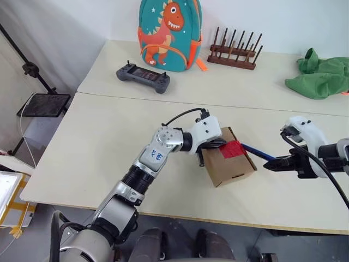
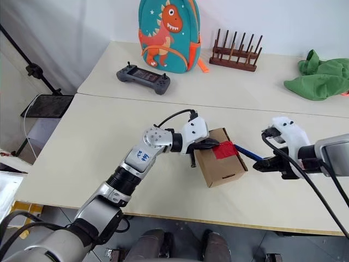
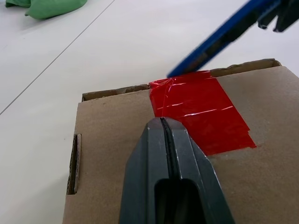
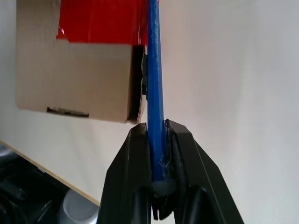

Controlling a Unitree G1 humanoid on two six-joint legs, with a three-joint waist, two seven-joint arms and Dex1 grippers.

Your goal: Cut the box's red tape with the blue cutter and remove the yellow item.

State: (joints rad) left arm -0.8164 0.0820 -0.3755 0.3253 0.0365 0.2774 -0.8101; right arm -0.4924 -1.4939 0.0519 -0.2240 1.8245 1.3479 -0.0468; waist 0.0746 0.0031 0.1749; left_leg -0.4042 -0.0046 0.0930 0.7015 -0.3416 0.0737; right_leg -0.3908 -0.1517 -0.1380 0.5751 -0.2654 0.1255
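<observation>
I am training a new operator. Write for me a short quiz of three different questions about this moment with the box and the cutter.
1. True or false: the right hand is shut on the blue cutter.
2. Multiple choice: the cutter's tip is at
A) the game controller
B) the edge of the red tape on the box
C) the green cloth
3. Short answer: what is the left hand doing?

Key
1. True; its fingers clamp the blue shaft.
2. B.
3. It is shut and rests on the box top beside the tape, apparently steadying the box.
</observation>
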